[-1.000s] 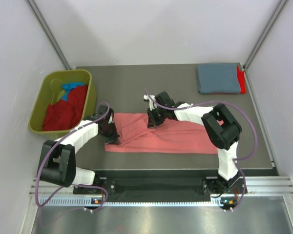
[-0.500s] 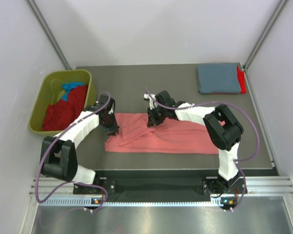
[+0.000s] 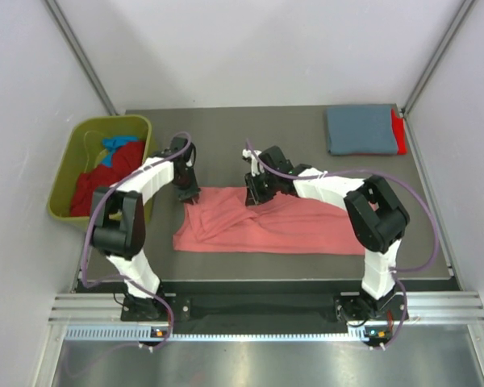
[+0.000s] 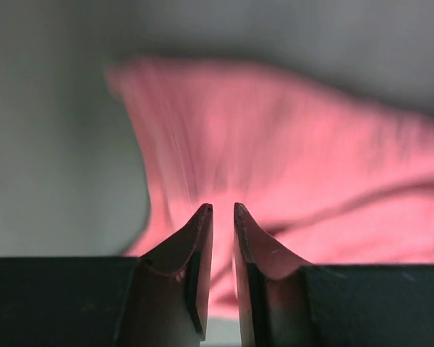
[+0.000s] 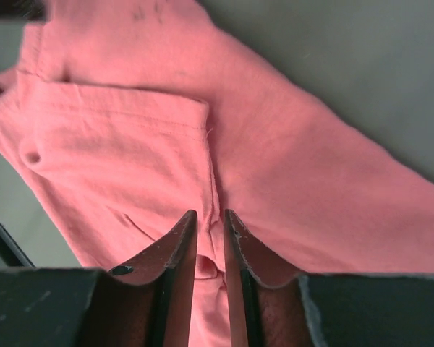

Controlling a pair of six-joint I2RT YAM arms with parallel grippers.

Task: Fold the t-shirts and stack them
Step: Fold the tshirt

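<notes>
One large salmon-pink cloth t-shirt (image 3: 266, 227), a long folded band mid-way across the dark grey table (image 3: 226, 137), now released: left gripper (image 3: 187, 193), jaws slightly parted and empty, has swung to its far-left corner; right gripper (image 3: 253, 198) has parted narrowly at its far edge; next fold pending.

Bare table (image 3: 250, 137) behind the pink shirt (image 3: 290, 230), green bin (image 3: 113, 121) on the left edge, folded stack (image 3: 359, 129) in the far right corner, left arm (image 3: 149, 173) and right arm (image 3: 323, 187) over the shirt's back edge.
</notes>
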